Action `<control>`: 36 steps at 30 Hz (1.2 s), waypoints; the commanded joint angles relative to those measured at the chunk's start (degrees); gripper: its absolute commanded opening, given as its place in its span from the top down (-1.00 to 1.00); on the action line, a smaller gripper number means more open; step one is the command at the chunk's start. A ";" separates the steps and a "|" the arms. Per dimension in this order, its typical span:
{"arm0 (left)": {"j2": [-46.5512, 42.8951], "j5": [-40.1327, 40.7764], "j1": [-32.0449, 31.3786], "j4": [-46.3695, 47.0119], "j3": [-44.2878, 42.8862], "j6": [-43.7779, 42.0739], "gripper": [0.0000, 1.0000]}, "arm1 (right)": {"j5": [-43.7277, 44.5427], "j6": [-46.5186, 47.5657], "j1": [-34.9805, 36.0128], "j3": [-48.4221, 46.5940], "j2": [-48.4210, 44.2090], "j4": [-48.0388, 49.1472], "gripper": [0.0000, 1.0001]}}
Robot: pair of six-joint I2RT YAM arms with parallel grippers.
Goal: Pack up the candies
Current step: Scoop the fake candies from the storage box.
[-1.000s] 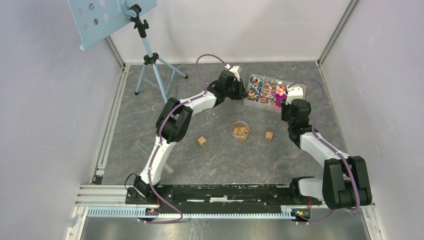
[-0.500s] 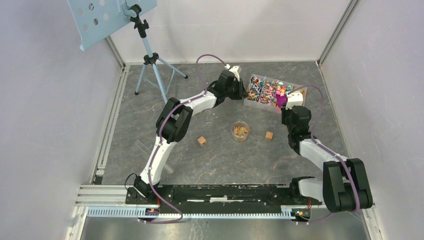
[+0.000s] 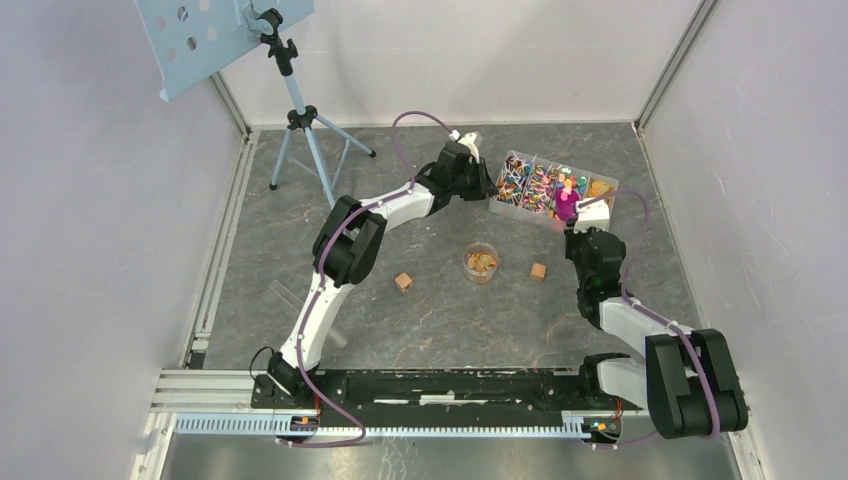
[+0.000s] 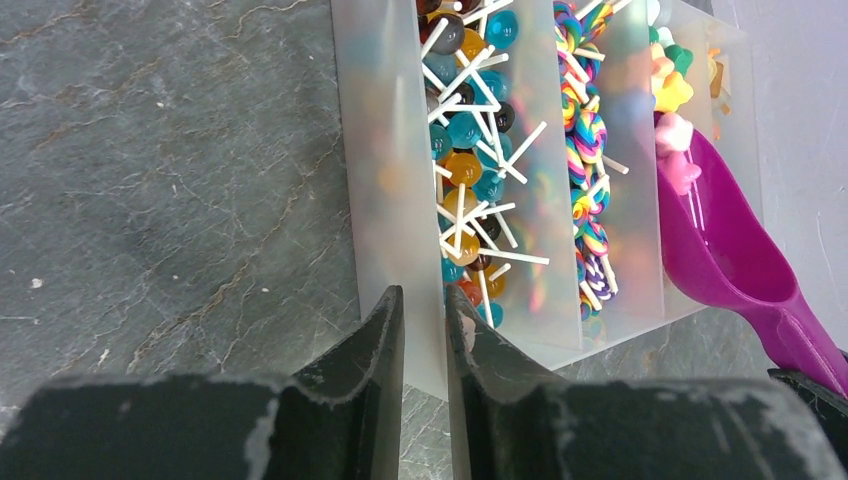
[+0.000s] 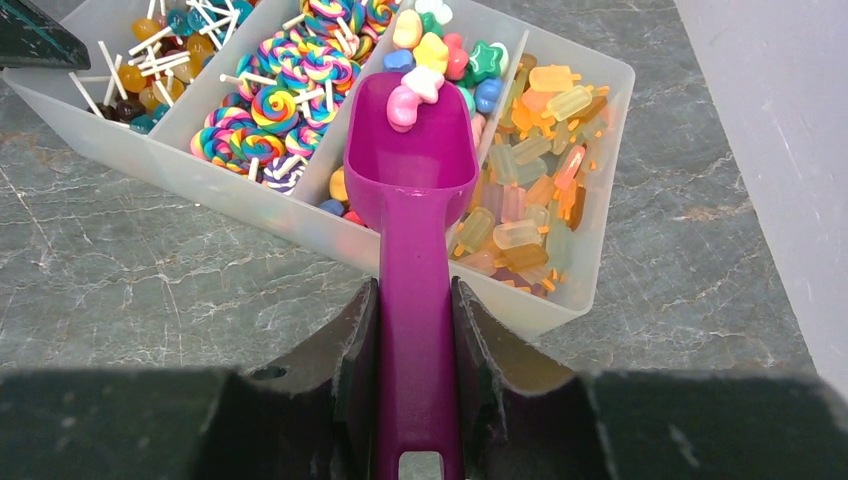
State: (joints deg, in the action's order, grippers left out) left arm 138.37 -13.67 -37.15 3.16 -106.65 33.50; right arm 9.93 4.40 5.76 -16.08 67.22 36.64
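The candies fill a clear divided box [image 3: 520,210] at the back right: ball lollipops [image 4: 470,130], swirl lollipops [image 5: 280,100], small shaped sweets [image 5: 440,45] and orange ice-pop sweets [image 5: 530,190]. My left gripper [image 4: 424,305] is shut on the box's left end wall [image 4: 385,150], one finger on each side. My right gripper [image 5: 415,300] is shut on the handle of a purple scoop [image 5: 410,170]. The scoop's bowl hangs over the third compartment with a pink and a white sweet [image 5: 405,105] at its tip.
A small clear cup [image 3: 481,263] holding some brown pieces stands mid-table. Two wooden cubes [image 3: 403,282] [image 3: 538,271] lie either side of it. A tripod [image 3: 300,120] with a blue perforated board stands at the back left.
My right arm has drawn back toward the near edge, pulling the scoop with it. The left arm has kept its hold on the box.
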 commanded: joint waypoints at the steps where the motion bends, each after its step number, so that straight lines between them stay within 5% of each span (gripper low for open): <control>1: -0.11 -2.33 -0.39 3.61 -2.42 3.21 0.46 | 1.40 1.55 -0.86 2.40 -2.47 5.59 1.00; 26: -9.77 -1.72 0.43 3.32 4.16 3.52 -0.22 | -5.58 5.97 -1.15 7.83 -16.28 8.72 1.00; 28: -11.14 -1.47 0.40 3.35 5.53 3.16 -0.49 | -7.22 6.12 -1.12 7.76 -18.05 7.90 1.00; 30: -12.76 -1.12 0.41 3.35 6.87 2.71 -0.99 | -9.17 6.51 -1.16 7.40 -19.83 6.55 1.00; 36: -19.32 0.94 0.43 2.67 11.19 0.67 -1.00 | -15.70 7.83 -1.14 3.79 -24.04 0.32 1.00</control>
State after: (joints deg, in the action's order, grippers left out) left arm 126.30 -14.85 -36.97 4.38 -97.67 36.42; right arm 0.23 10.57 4.75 -8.12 45.47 39.03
